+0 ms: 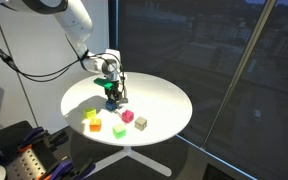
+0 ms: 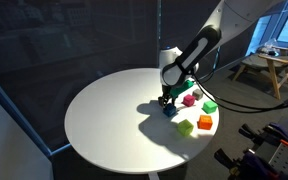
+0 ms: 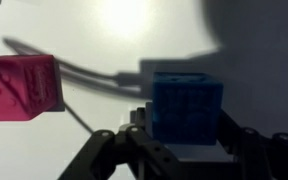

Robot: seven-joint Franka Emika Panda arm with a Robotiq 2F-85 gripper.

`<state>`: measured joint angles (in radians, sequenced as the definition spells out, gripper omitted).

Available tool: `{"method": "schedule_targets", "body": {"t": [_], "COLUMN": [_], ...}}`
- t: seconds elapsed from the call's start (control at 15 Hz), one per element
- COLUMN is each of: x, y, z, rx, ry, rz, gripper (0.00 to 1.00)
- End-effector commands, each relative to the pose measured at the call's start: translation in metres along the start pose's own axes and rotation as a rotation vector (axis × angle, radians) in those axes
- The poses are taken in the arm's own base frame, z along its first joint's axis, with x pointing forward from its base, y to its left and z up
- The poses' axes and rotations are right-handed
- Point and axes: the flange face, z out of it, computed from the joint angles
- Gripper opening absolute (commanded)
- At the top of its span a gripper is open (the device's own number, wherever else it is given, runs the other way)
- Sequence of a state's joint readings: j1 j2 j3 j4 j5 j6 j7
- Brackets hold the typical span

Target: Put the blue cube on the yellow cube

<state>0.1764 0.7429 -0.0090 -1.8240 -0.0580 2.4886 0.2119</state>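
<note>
The blue cube (image 3: pixel 187 108) rests on the white table between my fingers, seen close up in the wrist view. My gripper (image 3: pixel 187 135) is closing on it, with the dark fingers (image 3: pixel 236 140) not yet against its left and right sides. In both exterior views the gripper (image 1: pixel 112 96) (image 2: pixel 168 103) points straight down over the blue cube (image 1: pixel 111 102) (image 2: pixel 170 111). The yellow cube (image 1: pixel 91 114) sits a short way off, toward the table's front left in an exterior view, apart from the gripper.
A pink cube (image 3: pixel 22 88) (image 1: pixel 127 116) lies close beside the blue one. A green cube (image 1: pixel 95 125), an orange cube (image 1: pixel 118 130) and a beige cube (image 1: pixel 141 122) are scattered on the round table (image 1: pixel 169 100). A dark window stands behind it.
</note>
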Motion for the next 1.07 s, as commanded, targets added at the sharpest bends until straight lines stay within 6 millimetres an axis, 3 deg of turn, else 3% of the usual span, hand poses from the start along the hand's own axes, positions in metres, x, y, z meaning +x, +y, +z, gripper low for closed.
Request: {"method": "schedule_targets", "body": {"t": [0.0, 0.2, 1.0], "x": [0.006, 0.005, 0.004], "y": [-0.002, -0.002, -0.001], "z": [-0.001, -0.005, -0.036], "rx": [-0.014, -0.017, -0.015], "ry": [0.006, -0.003, -0.047], "rz": [0.007, 0.007, -0.009], "gripper": [0.39, 0.32, 0.32]}}
